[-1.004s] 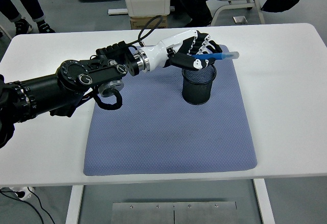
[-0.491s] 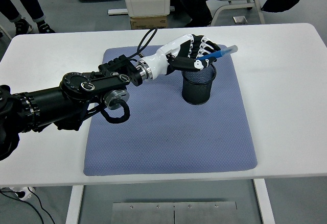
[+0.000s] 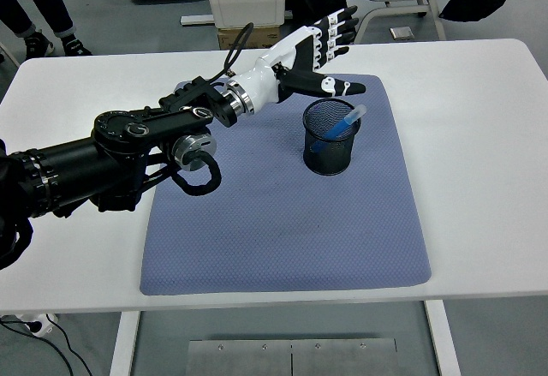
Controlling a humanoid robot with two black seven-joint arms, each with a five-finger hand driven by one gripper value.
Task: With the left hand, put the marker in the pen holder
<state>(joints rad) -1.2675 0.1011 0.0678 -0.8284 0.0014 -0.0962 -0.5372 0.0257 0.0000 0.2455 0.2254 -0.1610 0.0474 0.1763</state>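
the robot's black left arm [image 3: 103, 158] comes in from the left edge and stretches across the white table [image 3: 479, 136] toward its far side. a loop of black cable [image 3: 199, 179] hangs under the forearm, over the left part of the blue-grey textured cloth mat [image 3: 282, 222] that covers the middle of the table. at the end of a white wrist section, the left hand [image 3: 312, 50] with its black and white jointed fingers [image 3: 336, 26] hovers above the mat's far edge. its fingers are spread out straight and point away toward the far side, the thumb [image 3: 334, 86] reaches out toward the right, and the hand grips nothing. just right of and nearer than the hand stands the black wire-mesh cylindrical pen holder [image 3: 330, 137], upright on the far right part of the mat. the blue marker with a pale cap [image 3: 345, 122] sits inside the holder, leaning with its pale end against the right side of the rim and sticking up slightly above it. the thumb tip is close above the holder's far rim, apart from the marker. beyond the table's far edge, a person's dark legs and shoes [image 3: 34, 8] show at the top left corner.
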